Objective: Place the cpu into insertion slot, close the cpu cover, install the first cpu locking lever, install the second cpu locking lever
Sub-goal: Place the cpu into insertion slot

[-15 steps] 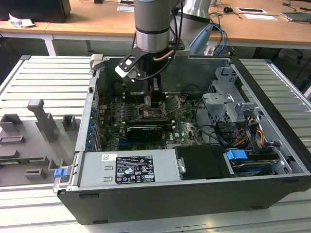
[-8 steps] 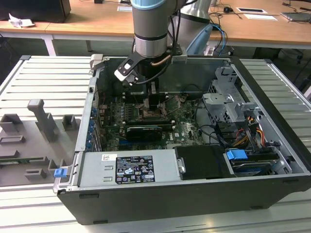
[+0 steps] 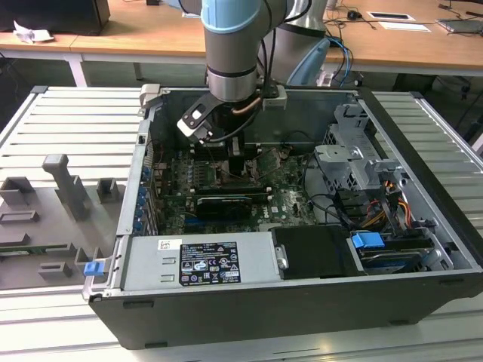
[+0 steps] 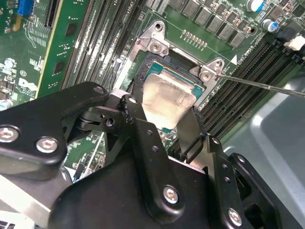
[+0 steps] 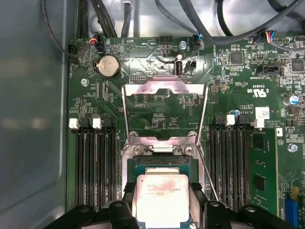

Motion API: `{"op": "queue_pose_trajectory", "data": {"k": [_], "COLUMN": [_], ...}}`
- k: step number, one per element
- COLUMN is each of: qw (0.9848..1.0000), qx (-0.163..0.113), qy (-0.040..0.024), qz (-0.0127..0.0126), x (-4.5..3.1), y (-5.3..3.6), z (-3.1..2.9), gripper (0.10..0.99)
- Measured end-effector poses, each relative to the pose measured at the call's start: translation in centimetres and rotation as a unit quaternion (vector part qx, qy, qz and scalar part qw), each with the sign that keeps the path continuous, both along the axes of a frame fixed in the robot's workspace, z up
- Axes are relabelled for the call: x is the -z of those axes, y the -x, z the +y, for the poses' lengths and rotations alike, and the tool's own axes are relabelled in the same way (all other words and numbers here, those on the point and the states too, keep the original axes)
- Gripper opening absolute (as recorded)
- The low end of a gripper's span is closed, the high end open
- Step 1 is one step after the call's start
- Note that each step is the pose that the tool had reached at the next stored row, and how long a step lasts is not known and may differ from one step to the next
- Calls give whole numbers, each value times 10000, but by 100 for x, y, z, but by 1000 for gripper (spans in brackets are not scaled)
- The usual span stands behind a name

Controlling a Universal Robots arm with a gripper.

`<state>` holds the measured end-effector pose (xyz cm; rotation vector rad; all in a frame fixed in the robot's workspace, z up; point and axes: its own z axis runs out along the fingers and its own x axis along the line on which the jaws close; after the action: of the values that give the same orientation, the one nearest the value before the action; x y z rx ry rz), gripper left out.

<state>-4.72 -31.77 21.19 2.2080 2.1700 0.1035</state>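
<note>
The cpu (image 5: 161, 202), a pale metal square, is between the black fingers (image 5: 127, 192) of my gripper (image 5: 163, 195), which is shut on its two sides. It hangs just over the insertion slot (image 5: 162, 164), a dark socket with a silver rim on the green board. In the second wrist view the cpu (image 4: 167, 98) covers most of the insertion slot (image 4: 148, 64). The cpu cover (image 5: 164, 87) is swung open, away from the socket. Two thin locking levers (image 5: 203, 114) stand raised at its sides. In the exterior view my gripper (image 3: 235, 162) reaches down into the computer case.
Long black memory slots (image 5: 95, 162) flank the socket on both sides. Cables (image 5: 200, 19) run along the case wall beyond the board. The exterior view's right holds a drive cage (image 3: 355, 151) and a blue connector (image 3: 367, 243); a power supply (image 3: 200, 260) lies at the front.
</note>
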Motion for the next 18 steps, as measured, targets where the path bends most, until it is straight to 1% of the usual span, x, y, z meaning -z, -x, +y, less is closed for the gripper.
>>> {"op": "queue_pose_trajectory", "data": {"k": [4, 8, 12, 18], "qw": [10000, 10000, 10000, 10000], "qx": [18, 18, 19, 18], "qy": [0, 1, 2, 2], "qz": [1, 13, 17, 17], "x": [34, 64, 106, 110], "y": [-4, -14, -15, -16], "z": [-1, -2, -2, -2], "gripper": [525, 525, 525, 525]}}
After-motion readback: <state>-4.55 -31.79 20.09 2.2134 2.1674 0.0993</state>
